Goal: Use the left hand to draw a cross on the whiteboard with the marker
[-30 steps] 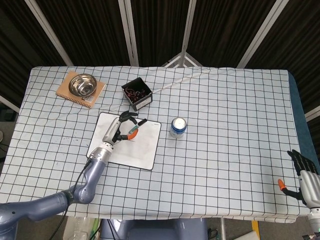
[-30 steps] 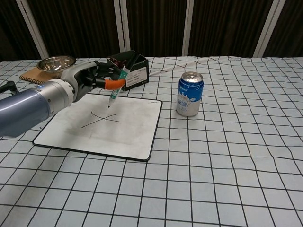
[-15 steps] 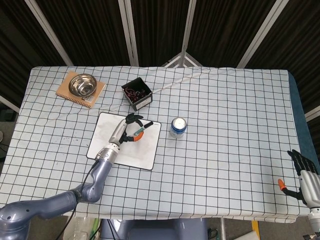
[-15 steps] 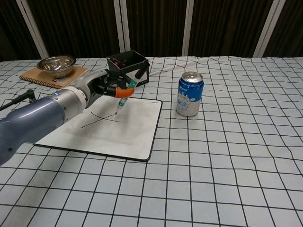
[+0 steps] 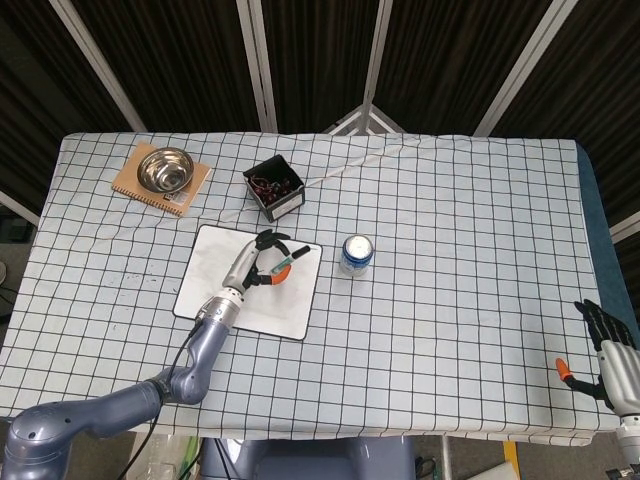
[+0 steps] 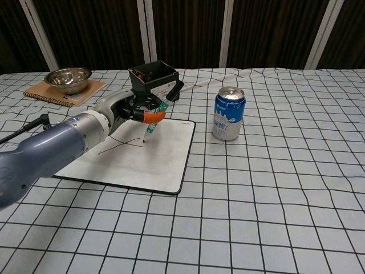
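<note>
Your left robot hand (image 6: 130, 108) is sitting further toward the right edge of the whiteboard (image 6: 165, 165) than it was a second ago; in the head view (image 5: 262, 262) it is now past the board's middle. The marker (image 6: 154, 119) has travelled with it, and its tip, earlier over the crossing of the two strokes, is now at the right end of the drawn cross (image 6: 120, 142).

You are pinching the marker between thumb and fingers, the other fingers arching over it. Its long axis is tilting: tip down and toward the camera in the chest view, touching or just above the board (cannot tell which), cap end rising up and to the right toward the black box (image 6: 155, 80).

Your right robot hand (image 5: 610, 352) is resting at the table's (image 5: 480, 340) near right corner, fingers spread, holding nothing.

Containers: the black box is holding small dark reddish items, too small to identify. The steel bowl (image 6: 68, 76) is sitting on a brown spiral notebook; its inside is not clearly visible. A blue can (image 6: 228, 113) is standing upright just right of the whiteboard, top closed.
</note>
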